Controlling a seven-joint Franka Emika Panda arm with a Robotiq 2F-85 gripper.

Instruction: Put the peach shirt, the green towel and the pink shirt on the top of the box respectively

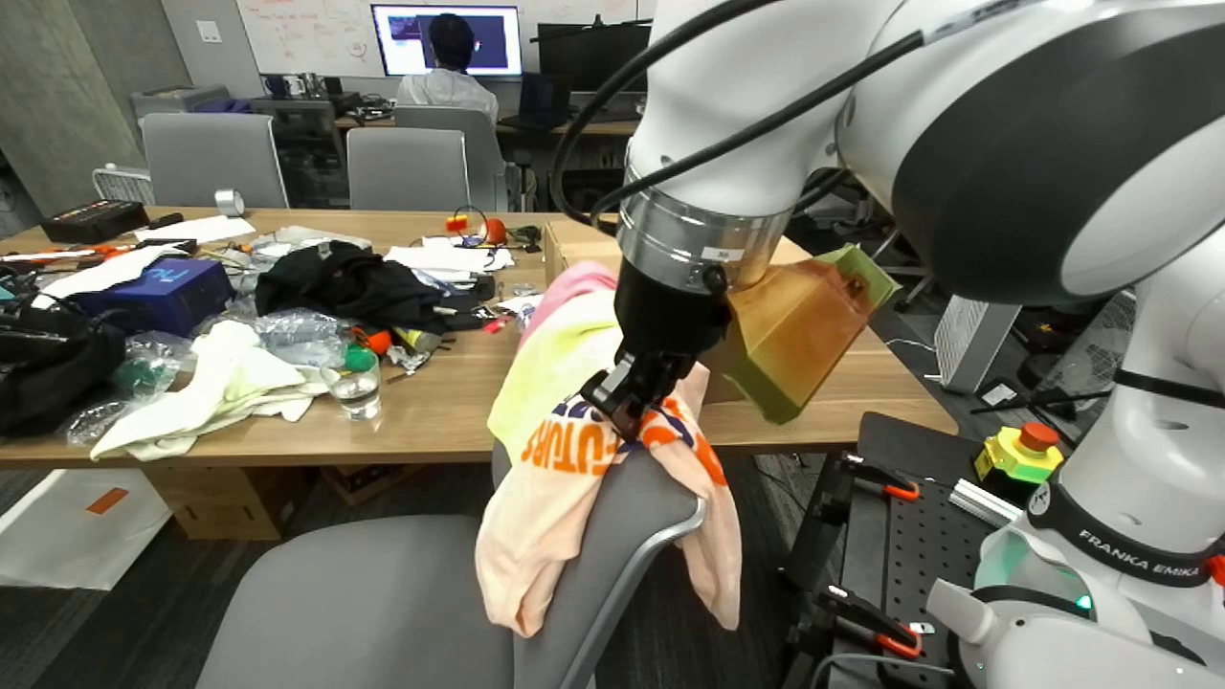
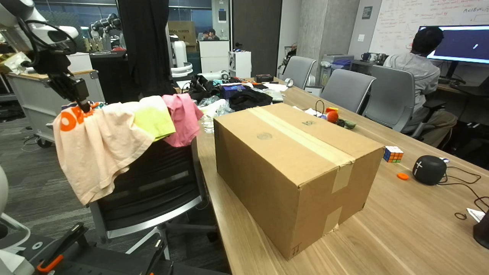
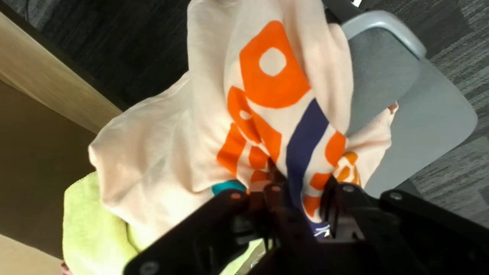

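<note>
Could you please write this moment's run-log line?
gripper: peach shirt between jaws, grip unclear; green towel, pink shirt: over chair back; box: on table, placing not yet done

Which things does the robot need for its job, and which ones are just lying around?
For the job:
peach shirt
green towel
pink shirt
cardboard box

Just lying around:
colourful cube
black speaker
drinking glass
blue box
black cloth
cream cloth
</note>
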